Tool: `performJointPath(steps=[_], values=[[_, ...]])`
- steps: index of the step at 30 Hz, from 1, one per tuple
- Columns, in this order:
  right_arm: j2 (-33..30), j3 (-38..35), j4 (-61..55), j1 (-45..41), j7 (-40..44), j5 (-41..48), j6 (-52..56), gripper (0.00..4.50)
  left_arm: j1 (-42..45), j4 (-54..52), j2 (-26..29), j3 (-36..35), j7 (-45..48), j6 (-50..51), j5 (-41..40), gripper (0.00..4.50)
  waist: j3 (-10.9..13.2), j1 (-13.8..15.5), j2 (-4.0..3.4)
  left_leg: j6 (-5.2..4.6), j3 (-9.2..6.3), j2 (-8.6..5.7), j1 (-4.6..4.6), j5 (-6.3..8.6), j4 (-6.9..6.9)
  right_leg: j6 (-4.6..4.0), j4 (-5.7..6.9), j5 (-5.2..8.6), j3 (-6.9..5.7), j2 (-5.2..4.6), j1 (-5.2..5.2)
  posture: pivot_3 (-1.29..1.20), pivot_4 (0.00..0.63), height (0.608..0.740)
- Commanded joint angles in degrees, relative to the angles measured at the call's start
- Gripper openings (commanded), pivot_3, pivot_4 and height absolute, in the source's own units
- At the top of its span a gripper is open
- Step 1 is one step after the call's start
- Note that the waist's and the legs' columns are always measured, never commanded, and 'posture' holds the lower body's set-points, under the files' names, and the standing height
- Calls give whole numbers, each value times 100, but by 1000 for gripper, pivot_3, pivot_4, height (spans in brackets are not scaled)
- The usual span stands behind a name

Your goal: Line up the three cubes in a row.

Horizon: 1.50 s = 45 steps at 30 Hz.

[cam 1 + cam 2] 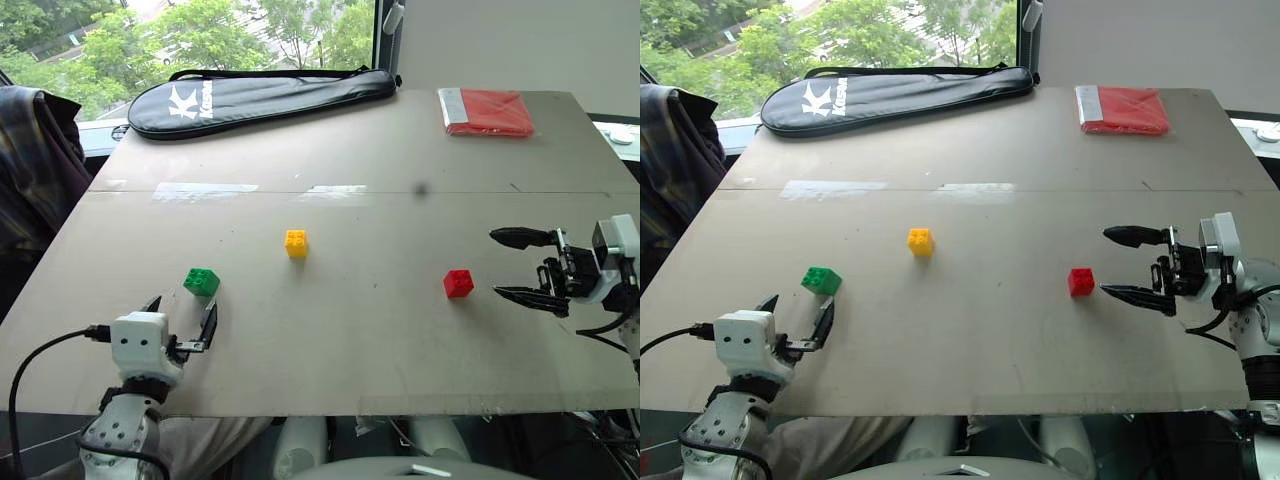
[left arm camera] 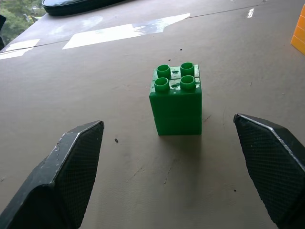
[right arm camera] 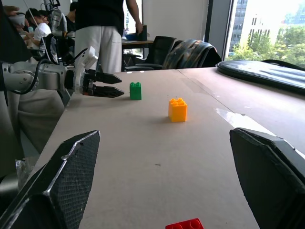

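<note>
Green brick (image 1: 201, 282) sits left of the yellow brick (image 1: 296, 243), red brick (image 1: 458, 283) right of it, on the tabletop (image 1: 350, 330). Left wrist: our left pincer (image 2: 176, 176) gapes before green; we judge closing in comes next. Right wrist: right pincer (image 3: 162, 186) open.

Head cameras overlook the table (image 1: 400, 330); wrist cameras skim it.

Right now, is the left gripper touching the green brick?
Apart. The left wrist view shows the green brick standing on bare table ahead of the open left gripper, clear of both fingers.
</note>
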<state>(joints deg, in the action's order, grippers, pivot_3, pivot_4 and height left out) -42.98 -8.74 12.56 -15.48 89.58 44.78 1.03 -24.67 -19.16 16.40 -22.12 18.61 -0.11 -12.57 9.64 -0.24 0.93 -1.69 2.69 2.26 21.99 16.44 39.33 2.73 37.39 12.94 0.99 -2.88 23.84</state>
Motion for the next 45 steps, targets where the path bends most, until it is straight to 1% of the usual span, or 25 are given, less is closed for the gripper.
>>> performJointPath(steps=[1,7,12,13,14,16,18,19,23,25,29,32,34,35,37,40,45], values=[[-52,-271,-51,5,291,9,-44,4460,147,150,119,-133,35,-122,-56,4500,0,-10,0,0,0,1,-1,0,0,0,0,0,1,0,0,0,150,708],[21,-336,-226,77,227,-46,25,4460,705,769,472,57,315,123,-63,4500,1,-27,2,0,0,2,-4,0,0,0,8,0,-4,3,0,0,150,708],[53,-344,-347,98,154,-68,64,4460,1031,1102,523,63,306,328,-82,4500,1,-33,2,0,-2,5,-4,0,0,0,9,0,0,-2,0,0,150,708],[59,-348,-367,102,145,-75,70,4500,1053,1119,532,75,323,350,-77,3973,1,-33,2,0,-2,5,-4,0,0,0,10,-1,0,-2,0,0,150,708],[64,-355,-387,106,136,-80,80,4500,1058,1119,543,96,333,376,-58,3689,1,-32,2,0,-3,5,-5,0,0,0,11,-1,0,-2,0,0,150,708],[77,-369,-450,120,92,-87,103,4500,1029,1068,532,130,384,438,-96,2793,1,-33,1,0,-2,6,-7,0,0,0,13,0,1,-3,0,0,150,708],[87,-381,-493,129,51,-93,118,4500,994,1016,515,138,413,528,-145,1689,0,-33,1,0,-2,7,-8,0,0,0,16,0,1,-4,0,0,150,708],[91,-385,-505,131,40,-96,124,4500,987,1001,509,132,417,570,-172,1285,0,-33,1,0,-2,8,-9,0,-1,0,16,0,1,-4,0,0,150,708],[113,-392,-573,151,-10,-100,152,4500,1042,826,532,124,500,704,-358,1282,0,-32,0,0,-1,8,-9,0,0,0,17,0,2,-6,-1,0,150,708],[130,-405,-643,182,-84,-80,193,4500,1153,536,712,220,861,733,-593,1282,0,-32,0,0,-1,7,-8,0,0,0,16,0,2,-7,0,0,150,708],[141,-468,-711,274,-147,-68,240,4500,1456,1,1378,618,2227,1006,-1364,1282,9,39,15,2,1,5,2,-1,2,-1,17,0,-12,-7,3,0,150,708],[147,-523,-760,340,-191,-83,300,4500,1622,-217,1994,1299,3241,1001,-1299,1282,9,42,11,2,-1,6,0,-1,2,-2,19,0,-6,-8,5,0,150,708],[146,-560,-785,411,-221,-114,312,4500,1991,-155,2243,1779,3718,1009,-1235,1282,10,39,2,2,4,3,-3,-1,-4,-2,12,0,3,-8,5,0,150,708],[122,-579,-800,516,-282,-181,317,4500,2471,125,2223,2140,3985,922,-1094,1282,11,38,3,1,6,0,-3,0,-5,-1,11,0,5,-8,5,0,150,708],[107,-595,-832,647,-358,-263,324,4500,3128,576,2141,2582,4297,809,-919,1282,12,108,3,1,9,-8,2,-1,-2,-1,8,0,-2,-1,5,0,150,708],[145,-728,-976,922,-444,-324,232,4500,4219,1428,1711,3448,4756,726,-518,1282,10,127,1,2,11,-10,5,-2,6,-1,12,0,-10,10,0,0,150,708],[179,-979,-1342,1338,-637,-255,233,4500,5148,2811,1033,4058,5070,169,-24,1282,13,59,5,1,11,-12,12,-2,3,23,-1,-13,-5,16,0,0,150,708]])
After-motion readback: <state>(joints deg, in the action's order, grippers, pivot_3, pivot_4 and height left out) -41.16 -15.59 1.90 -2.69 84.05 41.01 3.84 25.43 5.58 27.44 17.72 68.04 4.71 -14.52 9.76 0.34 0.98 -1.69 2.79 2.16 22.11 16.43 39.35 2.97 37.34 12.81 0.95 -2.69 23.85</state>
